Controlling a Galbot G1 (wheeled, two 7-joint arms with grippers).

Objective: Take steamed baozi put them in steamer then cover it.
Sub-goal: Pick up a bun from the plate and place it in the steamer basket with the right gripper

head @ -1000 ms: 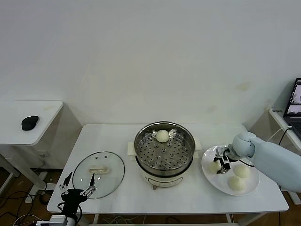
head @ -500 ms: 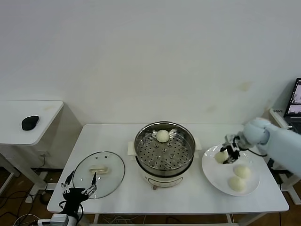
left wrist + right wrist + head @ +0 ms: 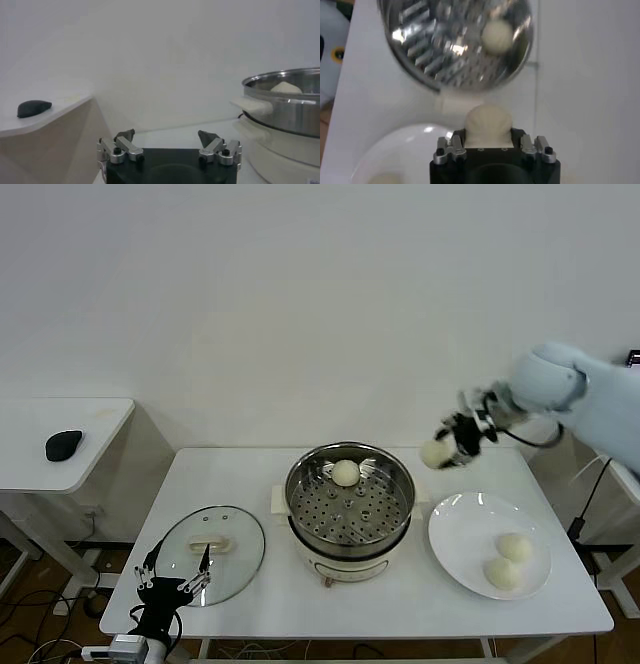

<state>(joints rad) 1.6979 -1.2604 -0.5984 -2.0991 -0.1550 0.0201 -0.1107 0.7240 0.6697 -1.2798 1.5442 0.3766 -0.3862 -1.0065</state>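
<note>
1. Right gripper (image 3: 452, 444) raised well above the table, between the flat white plate (image 3: 470, 524) and the round shiny steel steamer (image 3: 348, 500), clamped on one pale cream-white baozi (image 3: 435, 452); seen from the right wrist as a bun (image 3: 488, 124) pinched between the two fingers, bulging forward of them.
2. Held high, probably to clear the steamer's rim and side handle on the way across (a low carry would risk clipping the steel wall).
3. Already inside, on the perforated tray toward the far wall: one smooth round bun (image 3: 345, 472). Room left on the near and side parts of the tray, so a drop point away from that bun looks sensible.
4. Waiting on the plate, near its right and front edge, close together: two more buns (image 3: 515, 547), (image 3: 502, 573).
5. Lying flat on the table to the left of the steamer, handle up: round clear glass lid with metal rim and cream rectangular handle (image 3: 210, 544). Placed within reach of the left arm, presumably for the covering step.
6. Left gripper (image 3: 172, 582) parked high above the table's front left corner, just beside the lid, fingers spread wide and holding nothing (image 3: 167, 145).
7. Judged stage: second of four buns in transit; lowering and release over the tray next, gently enough not to dent soft dough.
</note>
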